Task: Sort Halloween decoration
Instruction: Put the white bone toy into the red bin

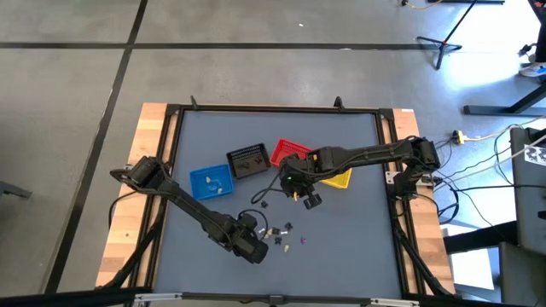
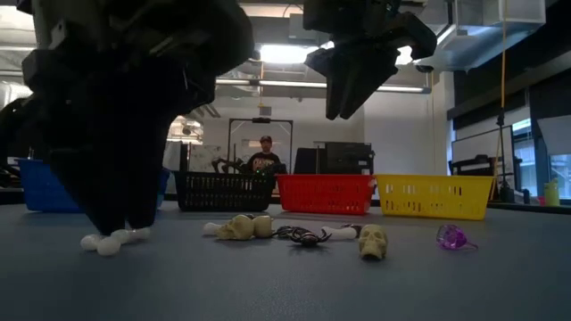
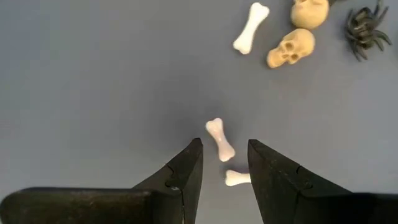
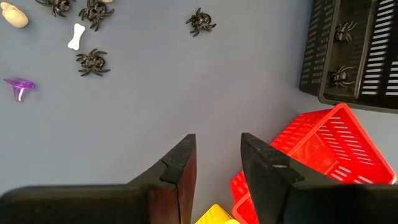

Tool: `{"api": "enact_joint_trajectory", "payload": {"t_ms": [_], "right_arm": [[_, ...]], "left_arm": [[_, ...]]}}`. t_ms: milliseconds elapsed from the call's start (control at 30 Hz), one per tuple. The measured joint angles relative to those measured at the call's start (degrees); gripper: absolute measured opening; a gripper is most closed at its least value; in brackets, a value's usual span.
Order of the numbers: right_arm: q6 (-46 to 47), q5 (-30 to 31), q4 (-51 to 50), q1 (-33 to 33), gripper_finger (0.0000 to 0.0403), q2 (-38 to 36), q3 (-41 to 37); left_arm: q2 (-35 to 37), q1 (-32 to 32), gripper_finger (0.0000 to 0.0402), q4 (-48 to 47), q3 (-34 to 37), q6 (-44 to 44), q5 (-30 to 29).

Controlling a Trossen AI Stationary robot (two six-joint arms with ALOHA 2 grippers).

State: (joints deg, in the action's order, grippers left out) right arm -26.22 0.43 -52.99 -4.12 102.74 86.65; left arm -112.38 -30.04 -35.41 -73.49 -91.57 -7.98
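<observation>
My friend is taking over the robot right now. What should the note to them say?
Left tool: open, low over two small white bones on the table, nothing held.
Right tool: open, empty, raised near the red basket.
Done: two black spiders lie in the black basket.
Left: spiders, bones, skulls and a purple trinket lie loose on the table.

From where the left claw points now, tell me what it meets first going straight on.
Most likely the small white bone lying on the table just ahead of the open left claw, with a second bone beside it.
</observation>
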Motion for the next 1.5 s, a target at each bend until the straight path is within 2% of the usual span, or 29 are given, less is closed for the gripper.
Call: {"api": "enact_joint_trajectory", "payload": {"t_ms": [233, 633, 1067, 1500], "right_arm": [[-0.02, 0.0, 0.5, 0.0, 0.0124, 0.0, 0.0], [-0.09, 0.0, 0.66, 0.02, 0.0124, 0.0, 0.0], [-0.1, 0.0, 0.66, 0.0, 0.0124, 0.0, 0.0], [-1.25, 0.0, 0.65, 0.0, 0.0124, 0.0, 0.0]], "left_arm": [[-0.36, 0.58, 0.0119, -0.15, -0.01, -1.4, -0.79], [-2.1, 0.83, 0.0117, 0.24, -0.24, -2.43, 2.52], [-2.32, 0.98, 0.0009, -0.33, -0.07, -2.58, 3.02], [-1.91, 1.38, 0.0001, -0.22, 0.02, -2.34, 3.16]]}}
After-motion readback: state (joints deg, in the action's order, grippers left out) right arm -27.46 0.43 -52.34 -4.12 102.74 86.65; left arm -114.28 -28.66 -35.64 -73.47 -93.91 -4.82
